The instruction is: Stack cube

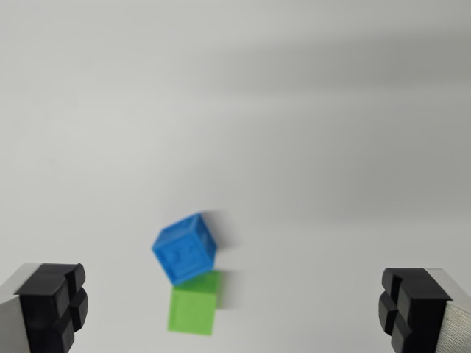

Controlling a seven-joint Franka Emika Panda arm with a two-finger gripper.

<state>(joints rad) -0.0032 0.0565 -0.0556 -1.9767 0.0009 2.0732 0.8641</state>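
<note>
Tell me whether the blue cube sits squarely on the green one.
No: the blue cube looks rotated and lies beside the green cube, not on it. Contact cannot be confirmed.

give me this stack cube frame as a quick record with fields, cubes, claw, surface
blue cube: rests on the surface beside the green cube, rotated relative to it
green cube: on the surface, next to the blue cube
claw: open, holding nothing, its fingers at the wrist view's lower left and lower right corners
surface: plain white, blurred
stack: none yet, blue and green side by side, apart from both fingers
image: motion blur, fine detail unclear
</note>
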